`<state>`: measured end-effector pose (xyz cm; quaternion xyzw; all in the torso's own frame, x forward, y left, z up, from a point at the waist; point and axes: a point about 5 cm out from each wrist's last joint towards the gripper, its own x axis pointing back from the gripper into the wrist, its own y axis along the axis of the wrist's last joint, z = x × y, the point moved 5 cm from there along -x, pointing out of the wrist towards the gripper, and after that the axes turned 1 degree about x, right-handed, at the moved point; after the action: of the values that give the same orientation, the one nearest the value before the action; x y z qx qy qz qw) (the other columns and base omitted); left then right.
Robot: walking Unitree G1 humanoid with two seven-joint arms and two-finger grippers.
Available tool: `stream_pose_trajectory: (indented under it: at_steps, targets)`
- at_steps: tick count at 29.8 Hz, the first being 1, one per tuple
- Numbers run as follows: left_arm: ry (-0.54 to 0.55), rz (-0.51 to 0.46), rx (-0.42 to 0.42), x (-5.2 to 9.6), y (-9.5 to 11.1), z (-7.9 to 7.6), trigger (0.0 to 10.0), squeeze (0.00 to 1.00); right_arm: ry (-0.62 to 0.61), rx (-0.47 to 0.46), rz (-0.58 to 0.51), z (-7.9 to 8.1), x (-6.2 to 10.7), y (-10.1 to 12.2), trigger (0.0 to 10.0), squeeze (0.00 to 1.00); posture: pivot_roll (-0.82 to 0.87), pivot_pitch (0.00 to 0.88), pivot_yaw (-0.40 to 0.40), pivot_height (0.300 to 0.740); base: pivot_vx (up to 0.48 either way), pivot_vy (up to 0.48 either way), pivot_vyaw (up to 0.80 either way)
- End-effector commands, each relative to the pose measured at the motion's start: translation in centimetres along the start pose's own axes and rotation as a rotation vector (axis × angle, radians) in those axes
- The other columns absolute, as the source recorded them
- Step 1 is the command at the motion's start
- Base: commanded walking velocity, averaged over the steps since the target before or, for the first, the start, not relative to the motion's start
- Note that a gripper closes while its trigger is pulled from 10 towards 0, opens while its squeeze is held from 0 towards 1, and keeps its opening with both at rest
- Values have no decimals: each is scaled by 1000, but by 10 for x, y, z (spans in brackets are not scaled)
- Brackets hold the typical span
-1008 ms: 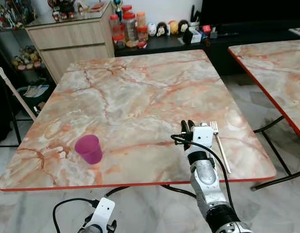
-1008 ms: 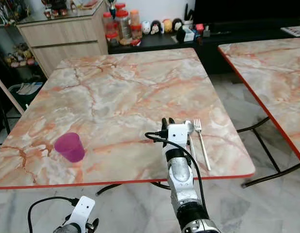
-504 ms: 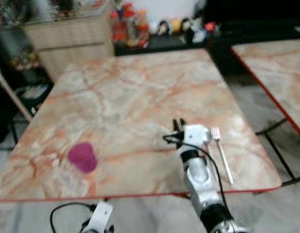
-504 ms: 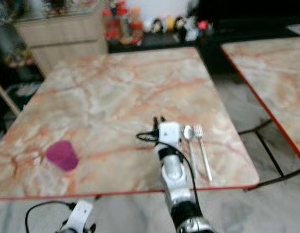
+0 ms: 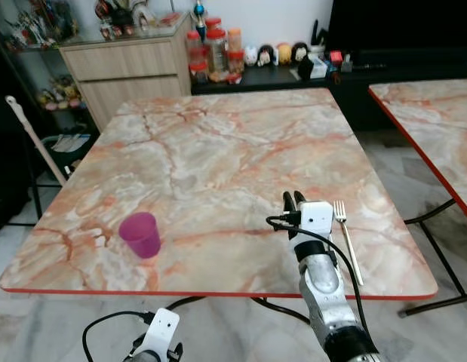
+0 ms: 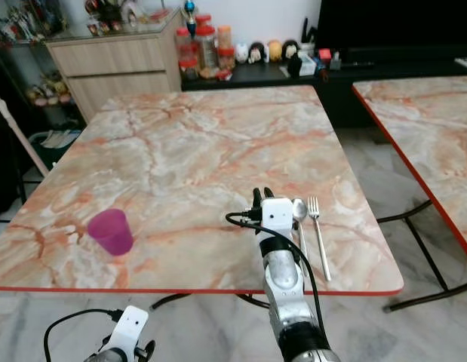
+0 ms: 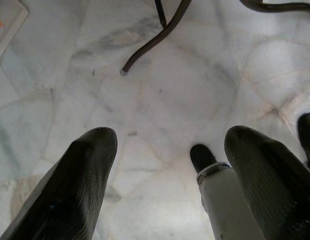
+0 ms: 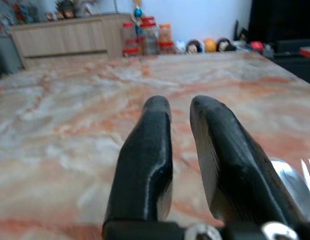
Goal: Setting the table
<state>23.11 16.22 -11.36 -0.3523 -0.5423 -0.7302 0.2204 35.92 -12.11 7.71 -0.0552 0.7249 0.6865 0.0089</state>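
A purple cup (image 5: 140, 234) stands upright near the front left of the marble table (image 5: 218, 151). A fork (image 5: 346, 237) and a spoon (image 6: 299, 219) lie side by side near the front right edge. My right gripper (image 5: 293, 200) hovers low over the table just left of the spoon. Its fingers (image 8: 155, 145) are open with nothing between them, and the spoon's bowl (image 8: 290, 180) lies beside them. My left gripper (image 7: 167, 145) hangs open below the table's front edge, over the floor.
A second marble table (image 5: 437, 121) stands to the right across a gap of floor. Behind are a wooden cabinet (image 5: 135, 68), jars (image 5: 210, 49) and a dark low shelf with figurines (image 5: 278, 54). A pale pole (image 5: 33, 143) leans at the left. A curved table leg (image 7: 160, 37) crosses the floor.
The camera has shifted and cleared from blur, so the whole scene sits slightly differently. My right gripper stays beside the spoon and fork. The cup has not moved.
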Motion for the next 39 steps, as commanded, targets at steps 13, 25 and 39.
stream_pose_trajectory:
  at_steps: [13,25,39]
  targets:
    - [-15,14,-30,1,-4,-1,10000,0,-47,38,44,-19,8,-7,10000,0,-17,0,83,740,0,0,0]
    - [-2,17,-14,0,-4,0,10000,0,-24,20,36,-6,-1,2,10000,0,-2,0,72,740,0,-328,0]
    - [-3,16,-10,1,-4,-1,10000,0,-23,19,71,-6,4,-5,10000,0,-5,0,74,740,0,0,0]
